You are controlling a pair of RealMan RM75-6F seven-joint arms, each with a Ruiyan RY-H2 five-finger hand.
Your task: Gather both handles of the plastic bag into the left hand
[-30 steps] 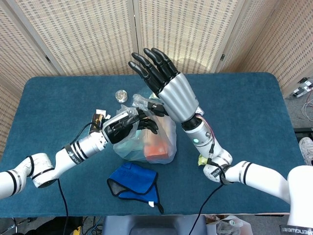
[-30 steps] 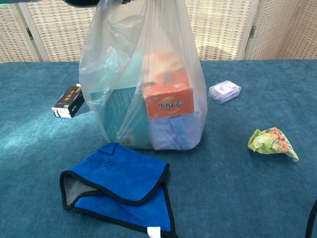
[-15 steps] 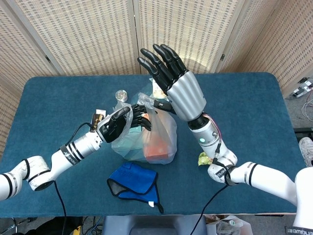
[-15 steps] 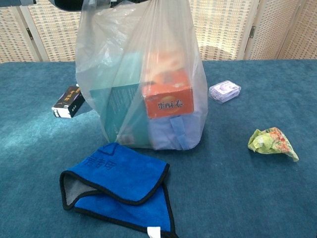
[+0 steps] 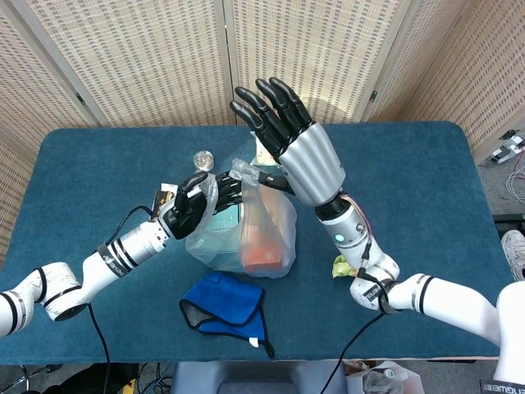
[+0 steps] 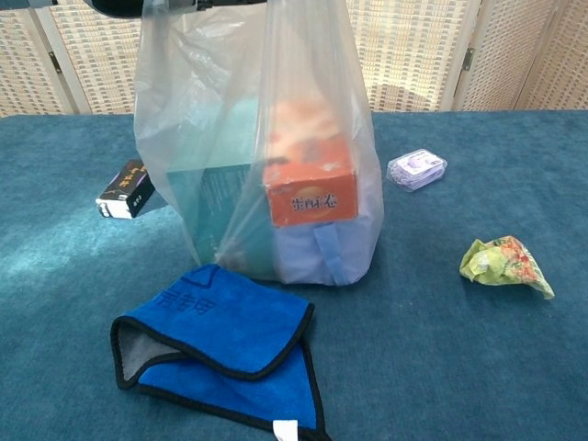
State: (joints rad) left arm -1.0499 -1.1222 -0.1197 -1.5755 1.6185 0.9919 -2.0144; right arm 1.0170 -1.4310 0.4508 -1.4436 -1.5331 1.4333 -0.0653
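Observation:
The clear plastic bag [image 6: 266, 138] stands on the blue table [image 5: 410, 189] with its top pulled up taut. Inside are an orange box [image 6: 310, 193] and a teal box [image 6: 207, 211]. In the head view my left hand [image 5: 195, 203] is open through the bag's left handle, fingers extended into the bag's mouth. My right hand [image 5: 299, 152] is raised over the bag with its fingers spread upward. Its thumb holds the twisted right handle [image 5: 241, 170]. The two hands are a short gap apart. In the chest view only a dark edge of the left hand [image 6: 119, 5] shows.
A folded blue cloth [image 6: 220, 340] lies in front of the bag. A black box [image 6: 127, 188] sits to its left, a small clear case [image 6: 416, 169] behind right, a crumpled wrapper [image 6: 503, 262] at right. A round silver lid [image 5: 203, 160] lies behind the bag.
My left hand has drawn back to the left with its handle, stretching the bag's mouth wider. My right hand moved right, thumb still at the other handle.

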